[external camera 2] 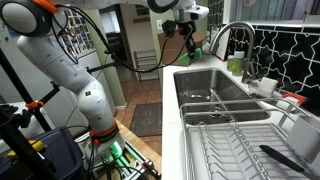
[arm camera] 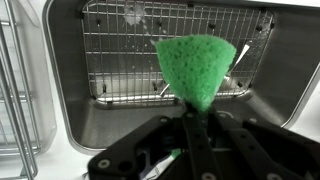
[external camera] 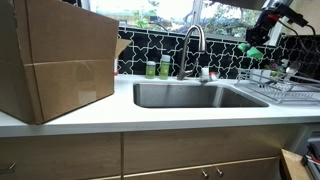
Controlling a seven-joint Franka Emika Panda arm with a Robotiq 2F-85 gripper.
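My gripper [arm camera: 196, 118] is shut on a green sponge [arm camera: 195, 62], pinched across its middle so it sticks out on both sides of the fingers. In the wrist view the sponge hangs over a steel sink [arm camera: 62, 90] with a wire grid [arm camera: 120, 45] on its bottom. In both exterior views the gripper [external camera: 260, 38] [external camera 2: 188, 30] is high above the counter with the sponge [external camera: 253, 52] [external camera 2: 192, 47] below it, above the sink [external camera: 190, 95] [external camera 2: 205, 85] and clear of it.
A curved faucet [external camera: 192, 45] [external camera 2: 232, 35] stands behind the sink, with two green bottles [external camera: 157, 68]. A wire dish rack [external camera: 285, 85] [external camera 2: 235, 145] sits on the counter beside the sink. A large cardboard box [external camera: 55, 60] stands on the counter's other end.
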